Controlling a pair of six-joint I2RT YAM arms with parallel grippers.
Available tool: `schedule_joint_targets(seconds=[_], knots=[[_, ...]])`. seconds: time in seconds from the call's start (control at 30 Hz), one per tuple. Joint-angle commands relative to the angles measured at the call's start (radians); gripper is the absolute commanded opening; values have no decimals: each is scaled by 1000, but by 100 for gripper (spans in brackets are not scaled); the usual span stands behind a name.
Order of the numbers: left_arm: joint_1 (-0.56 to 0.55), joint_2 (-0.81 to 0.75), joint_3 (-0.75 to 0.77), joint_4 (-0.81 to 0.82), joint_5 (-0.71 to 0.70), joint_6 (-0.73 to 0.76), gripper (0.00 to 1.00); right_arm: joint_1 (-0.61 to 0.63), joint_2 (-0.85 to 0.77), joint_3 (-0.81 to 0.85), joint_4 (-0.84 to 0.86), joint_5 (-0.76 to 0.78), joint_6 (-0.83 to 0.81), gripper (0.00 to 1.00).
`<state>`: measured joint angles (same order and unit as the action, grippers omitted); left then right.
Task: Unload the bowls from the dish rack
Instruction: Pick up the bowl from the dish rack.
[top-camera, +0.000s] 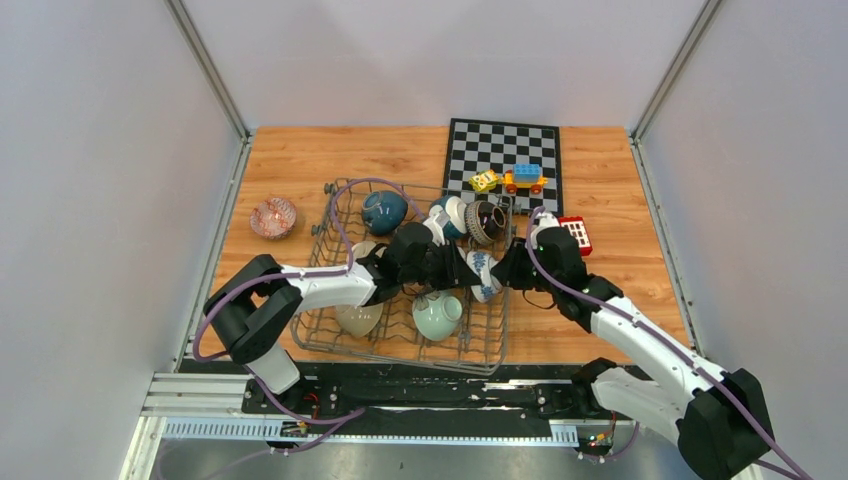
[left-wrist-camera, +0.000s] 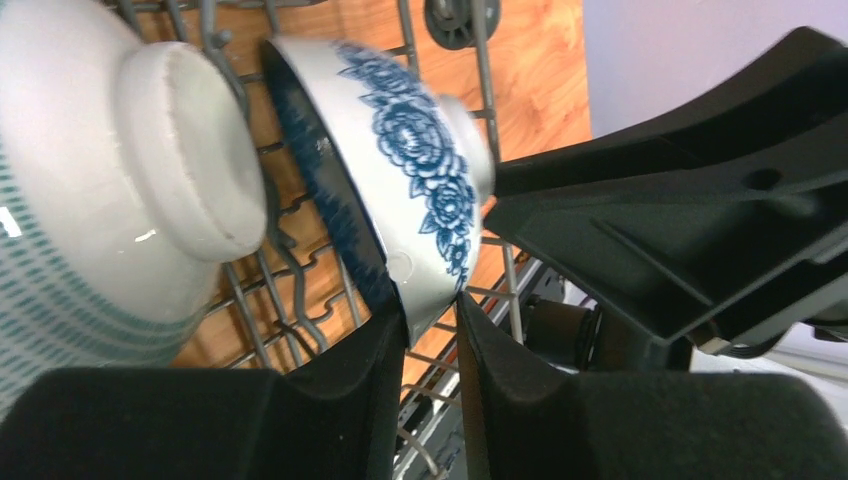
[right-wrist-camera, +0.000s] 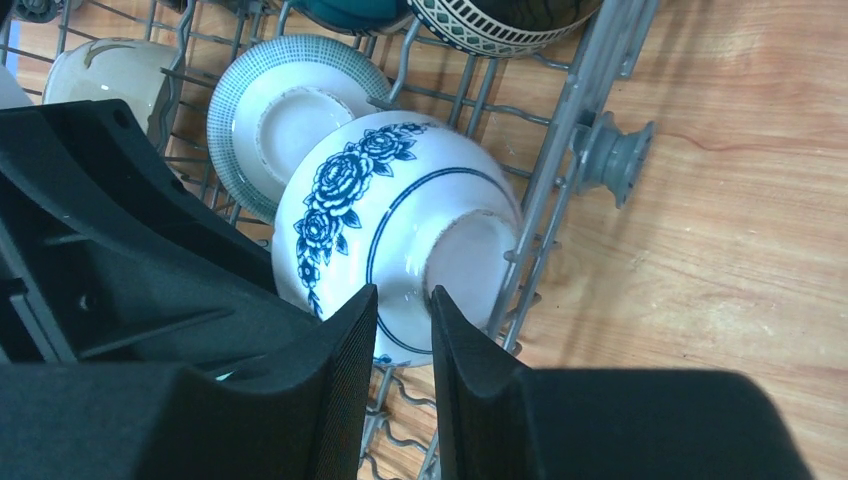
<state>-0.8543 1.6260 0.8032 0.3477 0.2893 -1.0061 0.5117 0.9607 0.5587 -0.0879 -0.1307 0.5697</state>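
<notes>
Blue-floral bowl (right-wrist-camera: 400, 215) on edge in dish rack (right-wrist-camera: 570, 150), L gripper (left-wrist-camera: 430, 312) clamped on its rim, R gripper (right-wrist-camera: 402, 296) nearly closed over it, grip unclear

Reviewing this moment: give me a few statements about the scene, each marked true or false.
1. The left gripper and the right gripper both straddle the rim of the same floral bowl. True.
2. The dish rack holds no bowls. False: several sit in it, including a pale green bowl.
3. A reddish bowl sits on the table, outside the rack. True.
4. The chessboard is bare. False: toy blocks stand on it.
</notes>
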Motion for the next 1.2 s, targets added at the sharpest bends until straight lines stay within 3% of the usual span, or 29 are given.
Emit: schedule_joint_targets(seconds=[0.0,0.2,0.37,0.63,1.17], knots=[[-27,-11,-13,213,20,-31,12,-2,-18,-17,12,-73,42,29],[-28,-5,-42,313,36,-56,9,-2,-16,-18,17,-88,55,29],[-27,-3,-58,369,43,-69,0,-1,-22,-16,18,-93,65,28],[-28,-13,-85,493,54,-96,0,-1,-33,-4,18,-98,79,30],[-28,-38,-108,519,50,-84,0,-3,-73,11,-28,-78,80,37]])
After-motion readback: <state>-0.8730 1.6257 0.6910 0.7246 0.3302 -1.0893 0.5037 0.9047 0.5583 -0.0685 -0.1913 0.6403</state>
